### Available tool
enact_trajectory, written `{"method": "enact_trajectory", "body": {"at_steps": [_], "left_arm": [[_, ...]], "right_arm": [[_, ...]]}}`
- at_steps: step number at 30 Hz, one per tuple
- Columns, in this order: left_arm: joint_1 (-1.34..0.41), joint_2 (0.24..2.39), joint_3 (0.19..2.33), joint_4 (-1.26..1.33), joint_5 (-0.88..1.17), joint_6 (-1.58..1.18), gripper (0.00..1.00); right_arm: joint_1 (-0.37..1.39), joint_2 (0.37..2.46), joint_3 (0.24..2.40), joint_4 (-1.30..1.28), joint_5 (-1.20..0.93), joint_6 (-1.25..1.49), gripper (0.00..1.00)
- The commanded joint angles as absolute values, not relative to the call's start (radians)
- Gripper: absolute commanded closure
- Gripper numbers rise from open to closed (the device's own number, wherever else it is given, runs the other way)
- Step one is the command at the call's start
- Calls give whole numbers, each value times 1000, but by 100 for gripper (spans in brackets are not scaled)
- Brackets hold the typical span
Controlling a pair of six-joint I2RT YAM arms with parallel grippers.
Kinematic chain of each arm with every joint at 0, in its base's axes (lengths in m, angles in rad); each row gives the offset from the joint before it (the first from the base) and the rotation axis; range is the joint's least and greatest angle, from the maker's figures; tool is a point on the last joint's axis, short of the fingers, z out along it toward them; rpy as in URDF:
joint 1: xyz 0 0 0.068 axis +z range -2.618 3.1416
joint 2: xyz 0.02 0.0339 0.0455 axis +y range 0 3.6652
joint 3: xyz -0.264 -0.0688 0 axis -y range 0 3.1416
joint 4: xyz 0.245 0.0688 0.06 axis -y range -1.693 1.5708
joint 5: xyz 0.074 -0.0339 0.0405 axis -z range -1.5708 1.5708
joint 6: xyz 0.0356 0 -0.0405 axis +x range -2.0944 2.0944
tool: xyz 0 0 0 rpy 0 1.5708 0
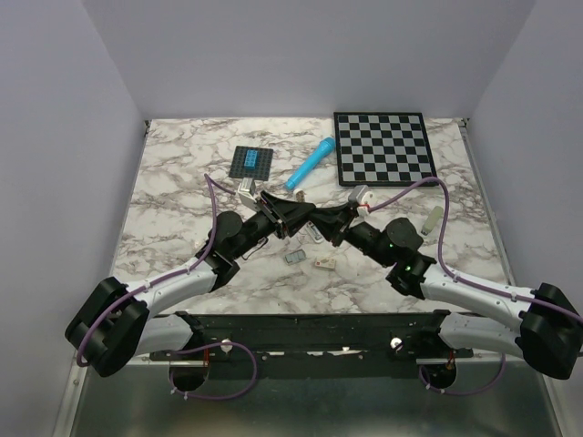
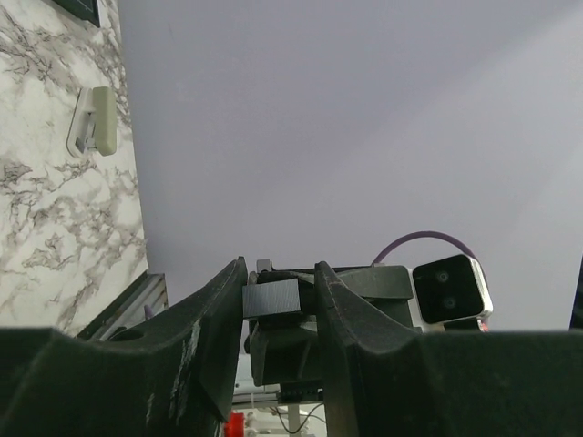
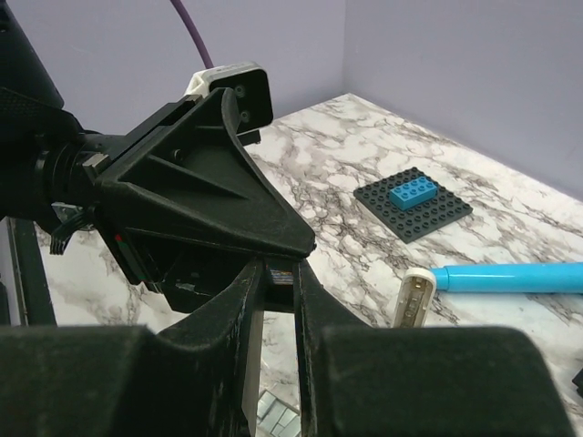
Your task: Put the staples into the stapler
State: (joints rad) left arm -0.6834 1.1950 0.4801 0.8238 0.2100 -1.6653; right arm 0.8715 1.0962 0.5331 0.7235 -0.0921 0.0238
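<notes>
The left gripper (image 2: pixel 279 273) and right gripper (image 3: pixel 279 273) meet tip to tip over mid-table; a small light-grey block (image 2: pixel 271 299) sits between the left fingers, though I cannot tell whether it is clamped; the right jaws stand a narrow slit apart, their grip equally unclear; the staples (image 1: pixel 295 259) lie flat on the marble table (image 1: pixel 173 209) nearer the bases, beside a cream piece (image 1: pixel 325 262); the stapler (image 3: pixel 414 299) rests by one end of the blue cylinder (image 3: pixel 510 278); bare marble runs to the left edge; the checkerboard (image 1: pixel 383 147) fills the far right corner.
</notes>
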Motion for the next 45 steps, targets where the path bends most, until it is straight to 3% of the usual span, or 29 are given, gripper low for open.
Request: {"method": "enact_trajectory", "body": {"at_steps": [1, 14, 28, 35, 39, 45], "left_arm": [[-693, 1166, 483, 858, 175, -1675, 57], [-696, 1161, 476, 862, 170, -1664, 66], [-696, 1157, 483, 790, 167, -1566, 71], [-710, 1195, 666, 439, 141, -1117, 71], [-752, 1268, 767, 333, 106, -791, 66], [-845, 1455, 864, 333, 65, -568, 62]], "right_arm": [[877, 1085, 509, 732, -135, 9, 76], [877, 1081, 506, 729, -149, -21, 75], [877, 1008, 493, 658, -71, -25, 39], [877, 806, 373, 566, 225, 35, 23], [877, 668, 318, 509, 342, 66, 20], [877, 533, 275, 462, 439, 74, 19]]}}
